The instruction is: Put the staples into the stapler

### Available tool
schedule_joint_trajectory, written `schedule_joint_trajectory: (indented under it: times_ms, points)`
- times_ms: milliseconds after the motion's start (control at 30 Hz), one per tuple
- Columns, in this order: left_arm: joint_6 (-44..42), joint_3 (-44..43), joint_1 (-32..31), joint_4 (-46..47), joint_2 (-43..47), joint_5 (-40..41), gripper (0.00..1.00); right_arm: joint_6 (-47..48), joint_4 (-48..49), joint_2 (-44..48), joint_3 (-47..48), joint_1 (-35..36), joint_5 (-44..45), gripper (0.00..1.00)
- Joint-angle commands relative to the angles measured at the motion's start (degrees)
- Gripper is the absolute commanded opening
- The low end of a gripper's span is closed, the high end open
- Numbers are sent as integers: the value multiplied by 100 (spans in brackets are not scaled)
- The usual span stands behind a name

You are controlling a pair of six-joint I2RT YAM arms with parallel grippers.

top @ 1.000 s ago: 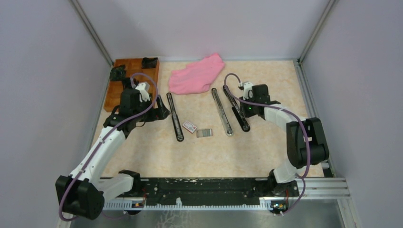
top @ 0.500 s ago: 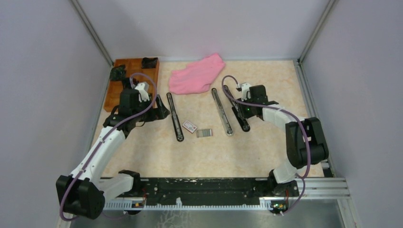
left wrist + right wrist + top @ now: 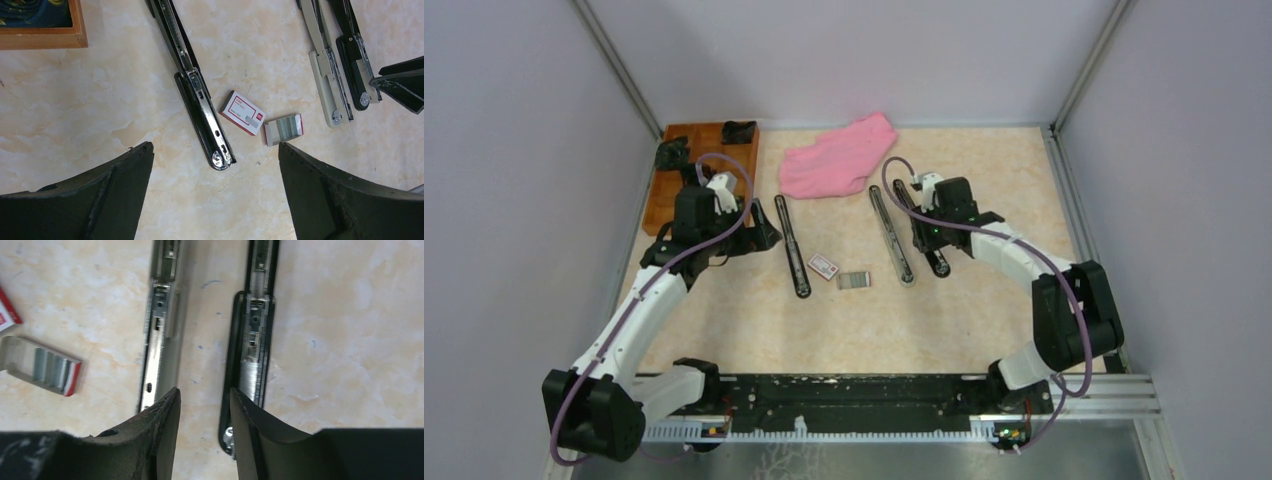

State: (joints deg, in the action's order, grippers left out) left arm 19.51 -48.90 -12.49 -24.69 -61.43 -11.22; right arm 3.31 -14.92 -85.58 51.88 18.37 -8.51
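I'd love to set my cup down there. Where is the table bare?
The wide near strip between the staples and the black base rail is bare, as is the far right corner beside the pink cloth. The middle is crowded: the left black stapler, beige stapler, right black stapler and staple box.

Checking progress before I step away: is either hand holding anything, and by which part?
Nothing is held. The left hand is wide open; the right hand is narrowly open, with table and the edge of the right black stapler showing in its gap.

The staples (image 3: 854,280) lie just right of a box (image 3: 823,267), between left stapler (image 3: 791,245) and middle stapler (image 3: 891,236).
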Motion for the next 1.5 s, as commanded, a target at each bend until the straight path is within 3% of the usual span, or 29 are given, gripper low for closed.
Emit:
schedule_joint_trajectory:
  times_ms: [0, 300, 733, 1467]
  points:
    - [14, 87, 53, 140, 77, -141, 99, -595, -247, 257, 478, 527, 422, 41]
    - [10, 100, 76, 152, 83, -230, 99, -1806, -990, -80, 1101, 1769, 1555, 40]
    - [18, 122, 137, 157, 167, -163, 99, -2817, -1437, -1161, 2003, 2921, 1535, 34]
    - [29, 162, 290, 184, 228, -298, 99, -3095, -1734, -2289, 2606, 3339, 1739, 16]
